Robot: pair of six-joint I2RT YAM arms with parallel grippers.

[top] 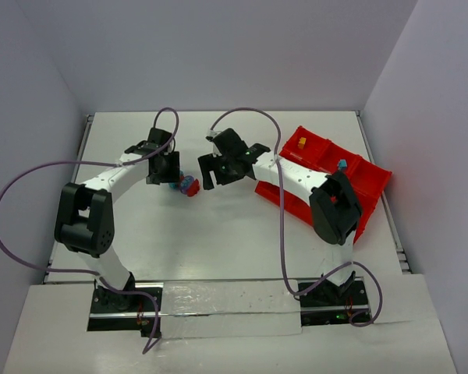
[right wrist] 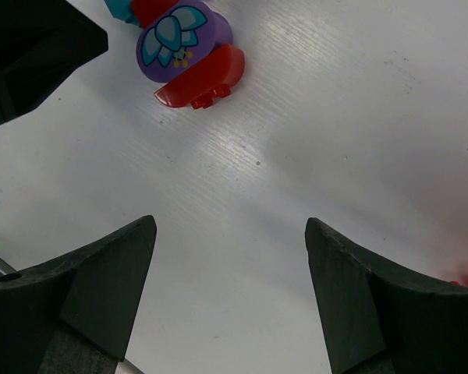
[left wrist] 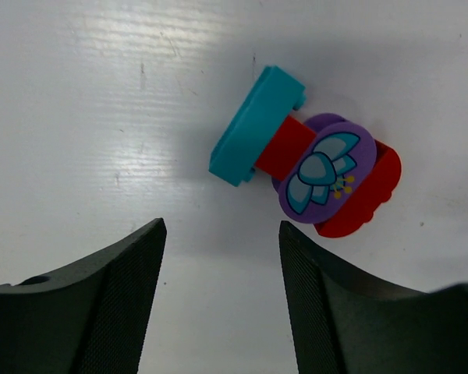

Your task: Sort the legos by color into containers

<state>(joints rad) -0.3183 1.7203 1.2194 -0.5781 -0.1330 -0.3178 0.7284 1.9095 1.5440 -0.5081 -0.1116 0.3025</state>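
A joined clump of legos [top: 188, 185] lies on the white table between my two grippers. In the left wrist view it is a teal-blue brick [left wrist: 257, 125], a red brick [left wrist: 285, 146], a rounded purple piece [left wrist: 328, 171] with a petal print, and a curved red piece [left wrist: 366, 199]. My left gripper [left wrist: 222, 231] is open and empty, just short of the clump; it also shows in the top view [top: 168, 173]. My right gripper [right wrist: 230, 226] is open and empty, with the purple piece [right wrist: 180, 37] and the curved red piece [right wrist: 203, 78] ahead of it. The red tray [top: 370, 181] lies at the right.
The tray holds a small yellow piece [top: 302, 142] in its far compartment and a small blue piece [top: 342, 164] in another. The right arm [top: 312, 187] lies over the tray's near side. The left gripper's black body [right wrist: 27, 47] shows in the right wrist view. Grey walls enclose the table.
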